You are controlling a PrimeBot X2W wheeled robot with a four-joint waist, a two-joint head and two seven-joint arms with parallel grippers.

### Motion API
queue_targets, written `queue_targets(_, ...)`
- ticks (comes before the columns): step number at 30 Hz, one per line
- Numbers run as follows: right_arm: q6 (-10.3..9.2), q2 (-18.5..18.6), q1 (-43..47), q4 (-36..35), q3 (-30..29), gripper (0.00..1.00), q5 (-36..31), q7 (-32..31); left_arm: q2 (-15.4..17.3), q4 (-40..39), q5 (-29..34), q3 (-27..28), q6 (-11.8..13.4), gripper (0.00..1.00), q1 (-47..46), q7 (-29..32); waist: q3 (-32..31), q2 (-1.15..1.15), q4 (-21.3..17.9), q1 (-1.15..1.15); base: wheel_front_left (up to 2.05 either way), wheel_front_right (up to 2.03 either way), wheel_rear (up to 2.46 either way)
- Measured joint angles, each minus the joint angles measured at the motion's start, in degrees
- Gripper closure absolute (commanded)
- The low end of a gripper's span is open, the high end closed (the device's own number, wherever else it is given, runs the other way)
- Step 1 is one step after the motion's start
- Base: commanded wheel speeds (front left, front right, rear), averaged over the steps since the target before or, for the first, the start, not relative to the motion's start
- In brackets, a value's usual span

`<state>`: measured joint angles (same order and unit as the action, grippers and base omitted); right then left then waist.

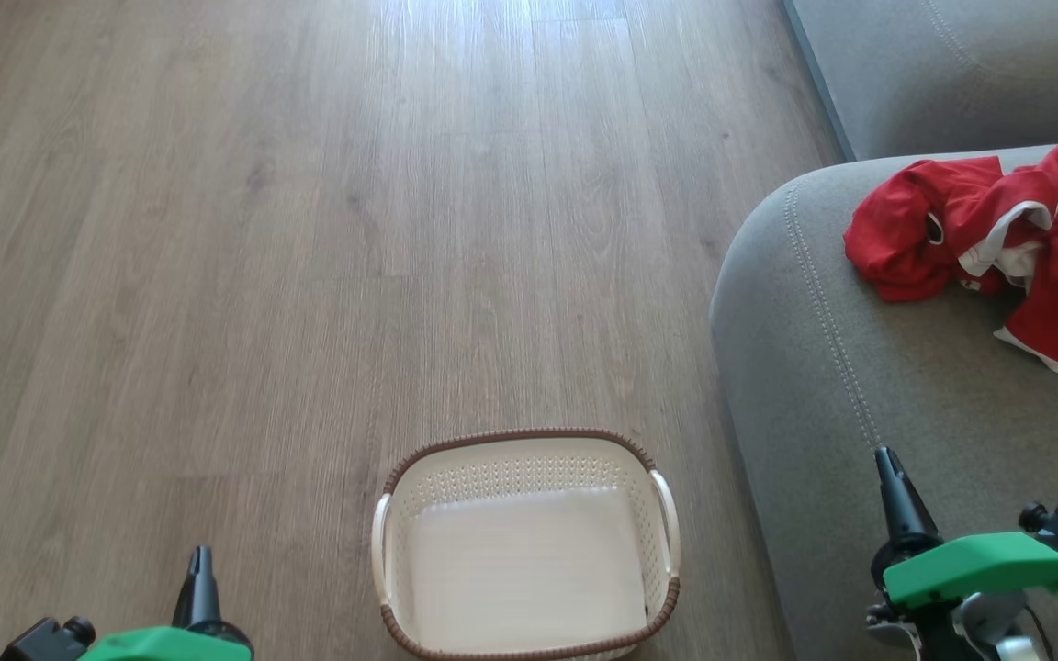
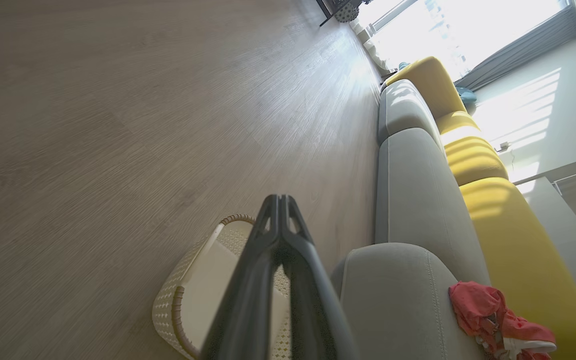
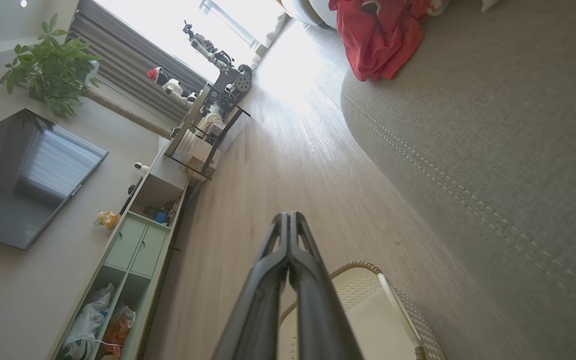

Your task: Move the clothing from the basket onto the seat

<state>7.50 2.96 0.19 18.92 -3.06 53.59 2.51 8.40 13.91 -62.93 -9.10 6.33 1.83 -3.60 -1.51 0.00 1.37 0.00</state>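
Pale wood-plank floor [image 1: 309,229], with the large rounded grey fabric sofa seat [image 1: 860,386] along the robot's right. The small rectangular cream plastic basket [image 1: 522,431], brown woven-look rim uppermost, stands on the floor just beside the seat's curved front; its inside shows bare. The soft red clothing [image 1: 970,229], trimmed in white, lies crumpled in one heap on the seat, inside the line of pale stitching [image 1: 823,303] and well apart from the basket. The left hand [image 2: 279,200] has its two dark fingers pressed together on nothing, low beside the basket's left side. The right hand [image 3: 288,216] is likewise clenched and empty, over the seat's near part, close to the stitching.

Judged from this layout, the transfer looks complete and the step in hand is the withdrawal to rest. To do it well, both hands should draw back along open paths, the right rising clear of the cushion fabric and the left passing wide of the white side handle [image 1: 380,551], so neither basket nor heap is disturbed. The basket's near corners, cut off at the frame edge, merit a check.
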Motion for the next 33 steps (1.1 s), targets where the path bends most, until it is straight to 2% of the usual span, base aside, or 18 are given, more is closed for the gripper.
queue_targets(33,0.0,0.04,-2.2,-0.74,-1.57,1.0,20.82,-3.88,-2.89,-1.65,-15.38,6.88,-4.41,1.0,-2.3,5.05,0.71,0.0,-0.75,0.0,0.0,0.0,0.0)
